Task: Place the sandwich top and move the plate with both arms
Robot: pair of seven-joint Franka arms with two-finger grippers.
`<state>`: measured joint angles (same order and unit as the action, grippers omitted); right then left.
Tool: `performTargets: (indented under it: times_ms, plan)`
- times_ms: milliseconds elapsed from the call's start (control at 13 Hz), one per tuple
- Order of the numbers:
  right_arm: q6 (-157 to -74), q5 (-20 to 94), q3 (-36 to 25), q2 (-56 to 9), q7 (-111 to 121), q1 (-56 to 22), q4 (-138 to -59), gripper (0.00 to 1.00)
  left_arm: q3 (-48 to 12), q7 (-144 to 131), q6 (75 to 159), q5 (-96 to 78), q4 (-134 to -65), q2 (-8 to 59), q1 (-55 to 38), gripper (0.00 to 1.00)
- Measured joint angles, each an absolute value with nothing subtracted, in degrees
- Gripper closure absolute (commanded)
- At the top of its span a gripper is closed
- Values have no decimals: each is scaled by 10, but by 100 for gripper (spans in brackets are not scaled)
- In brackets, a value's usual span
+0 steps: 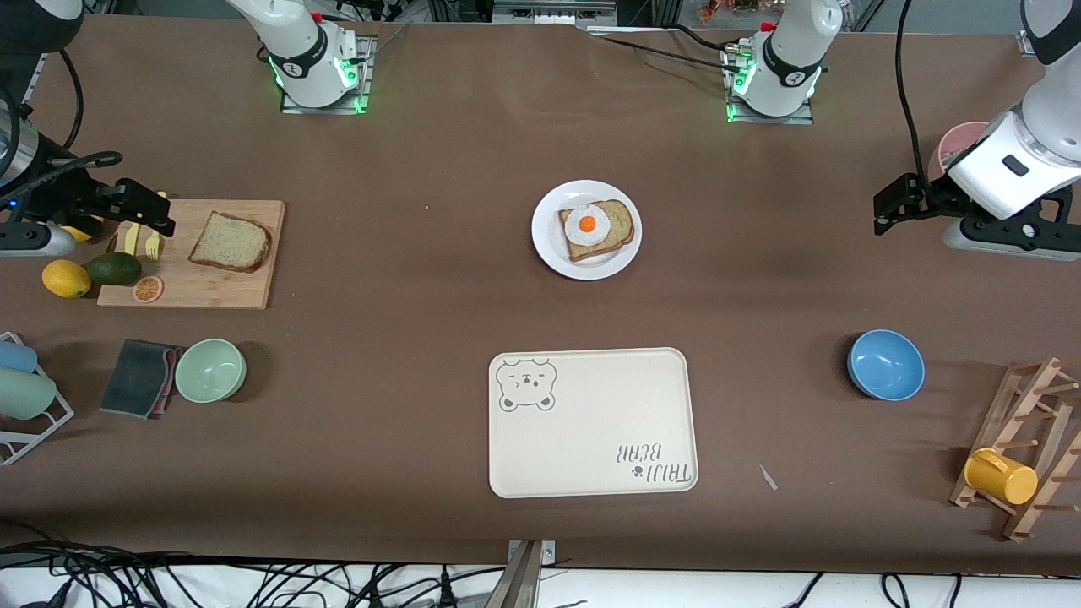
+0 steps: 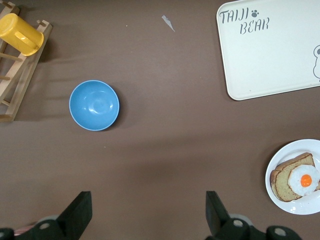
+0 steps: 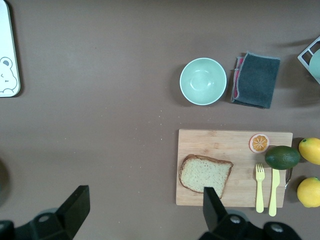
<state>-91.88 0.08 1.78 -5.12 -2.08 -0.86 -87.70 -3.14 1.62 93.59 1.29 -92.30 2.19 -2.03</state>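
The sandwich top lies flat on a wooden cutting board toward the right arm's end of the table; it also shows in the right wrist view. The white plate sits mid-table and bears a bread slice with a fried egg; the plate also shows in the left wrist view. My right gripper is open and empty, up over the board's outer end, beside the sandwich top. My left gripper is open and empty, up over bare table at the left arm's end.
A cream bear tray lies nearer the front camera than the plate. A blue bowl and a wooden rack with a yellow cup are at the left arm's end. A green bowl, grey cloth, avocado and lemon are by the board.
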Motion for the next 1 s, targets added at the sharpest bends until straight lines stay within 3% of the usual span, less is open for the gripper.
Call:
performTargets:
  times_ms: [1000]
  plan:
    - [-918, 1, 17, -51, -27, -9, -877, 0, -31, 16, 936, 13, -923, 22, -20, 0]
